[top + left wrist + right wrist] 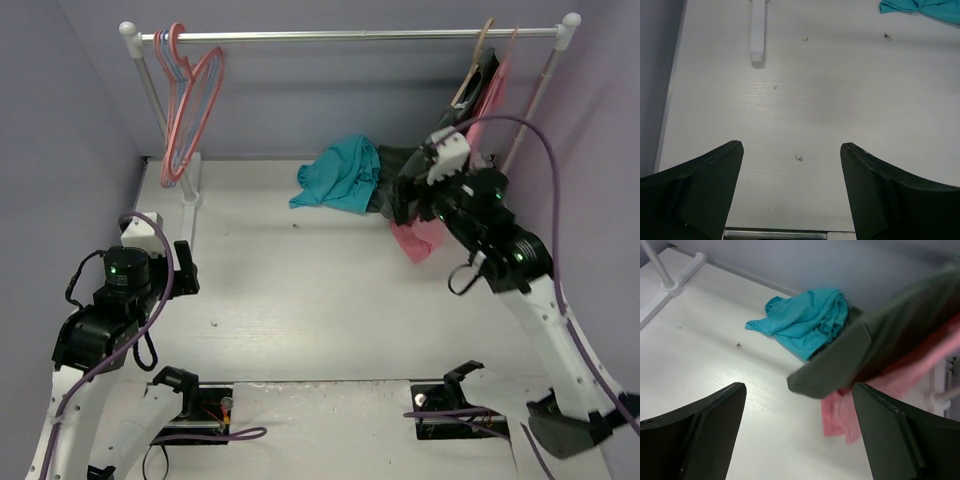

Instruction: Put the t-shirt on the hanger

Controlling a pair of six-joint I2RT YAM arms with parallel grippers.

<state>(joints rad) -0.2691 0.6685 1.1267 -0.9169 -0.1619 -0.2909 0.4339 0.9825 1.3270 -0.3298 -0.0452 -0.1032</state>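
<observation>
Currently left gripper (792, 150) and right gripper (799, 387) both gape empty. The crumpled teal cotton t-shirt (340, 175) lies far centre, against a dark grey-green garment (392, 160), which the right one might snag instead.

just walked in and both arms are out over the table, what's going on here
The right gripper hovers open and empty by the clothes at the back of the table, close to a dark green garment and a pink garment. The teal t-shirt lies crumpled beside them, untouched. The salmon-pink hanger hangs on the rail at the far left. The left gripper is open over the table, holding nothing.
</observation>
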